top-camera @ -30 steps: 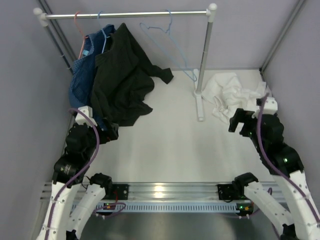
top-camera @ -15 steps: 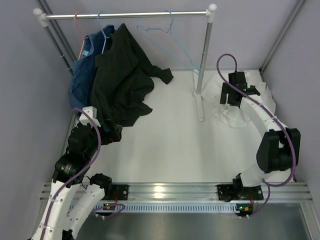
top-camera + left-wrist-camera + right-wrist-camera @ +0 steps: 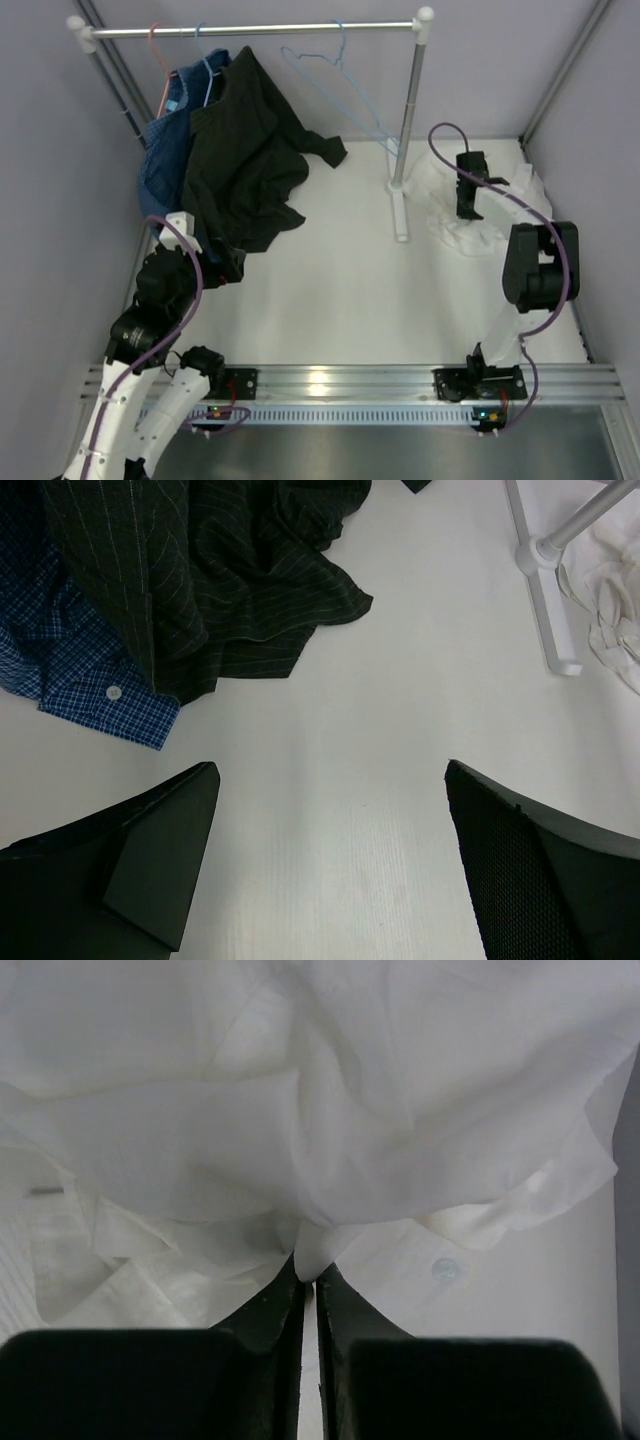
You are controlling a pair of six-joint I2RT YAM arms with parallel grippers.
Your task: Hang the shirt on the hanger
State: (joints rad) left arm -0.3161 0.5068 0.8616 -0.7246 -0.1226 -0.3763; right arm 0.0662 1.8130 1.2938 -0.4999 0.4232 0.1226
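The white shirt (image 3: pixel 478 235) lies crumpled on the table at the far right, beside the rack's foot. My right gripper (image 3: pixel 466 205) is down on it; in the right wrist view the right gripper (image 3: pixel 310 1275) is shut, pinching a fold of the shirt (image 3: pixel 330 1110) between its fingertips. The light-blue hanger (image 3: pixel 340 85) hangs bare on the rail, tilted towards the upright pole. My left gripper (image 3: pixel 225 265) hovers at the near left; in its own view the left gripper (image 3: pixel 330 770) is open over bare table, holding nothing.
A clothes rack crosses the back, with its pole (image 3: pixel 412 100) and foot (image 3: pixel 400 215) just left of the shirt. A black garment (image 3: pixel 245 150) and a blue checked garment (image 3: pixel 160 150) hang at the left, trailing onto the table. A pink hanger (image 3: pixel 158 60) hangs there. Grey walls close both sides.
The right arm reached from the near right out to the shirt, lowered onto it, and its jaws shut on a fold. The left arm stayed still.
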